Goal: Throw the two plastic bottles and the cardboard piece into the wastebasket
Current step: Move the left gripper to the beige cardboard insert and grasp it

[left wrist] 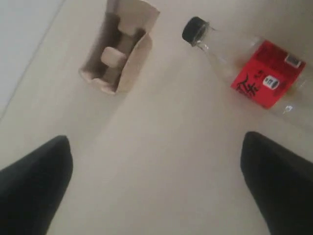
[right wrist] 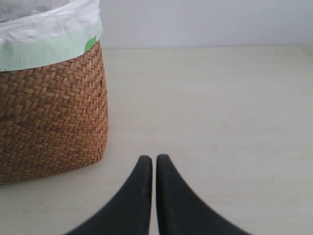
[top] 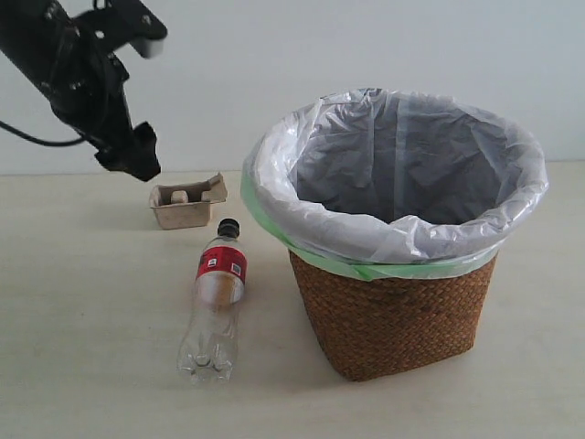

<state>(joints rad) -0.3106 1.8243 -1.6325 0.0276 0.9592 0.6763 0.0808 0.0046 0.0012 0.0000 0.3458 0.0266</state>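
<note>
The slim clear bottle (top: 217, 297) with black cap and red label lies flat on the table left of the wicker wastebasket (top: 393, 311); it also shows in the left wrist view as the bottle (left wrist: 254, 73). The tan cardboard piece (top: 186, 203) sits behind it, the same cardboard piece (left wrist: 120, 49) appearing in the left wrist view. My left gripper (top: 135, 155) hangs open above the table, just left of the cardboard, holding nothing; it shows wide apart as the left gripper (left wrist: 156, 166). My right gripper (right wrist: 154, 160) is shut and empty, low beside the wastebasket (right wrist: 49, 112). The green-capped bottle is out of view.
The wastebasket's white liner bag (top: 402, 174) with green edge folds over its rim. The beige table (top: 91, 347) runs back to a pale wall (top: 274, 55).
</note>
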